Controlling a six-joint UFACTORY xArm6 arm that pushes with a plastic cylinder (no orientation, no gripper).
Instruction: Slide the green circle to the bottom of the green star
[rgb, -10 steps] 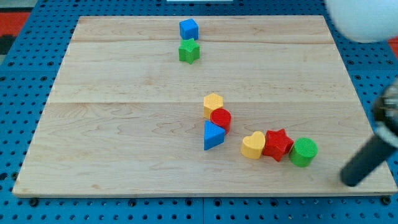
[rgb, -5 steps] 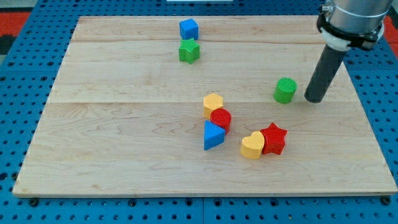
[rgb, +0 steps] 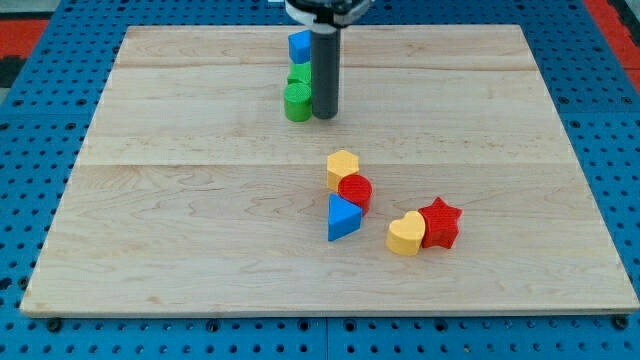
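Green circle (rgb: 296, 102) sits touching the view's bottom side of the green star (rgb: 299, 75), which is partly hidden by the circle and the rod; blue cube (rgb: 300, 45) just above the star. My tip (rgb: 324, 115) rests on the wooden board (rgb: 180, 200) against the circle's right side — a bare rod, no fingers, grasping nothing. Lower centre, well apart: yellow hexagon (rgb: 342, 167), red circle (rgb: 355, 190) and blue triangle (rgb: 343, 217) clustered; yellow heart (rgb: 406, 235) touching red star (rgb: 440, 223).
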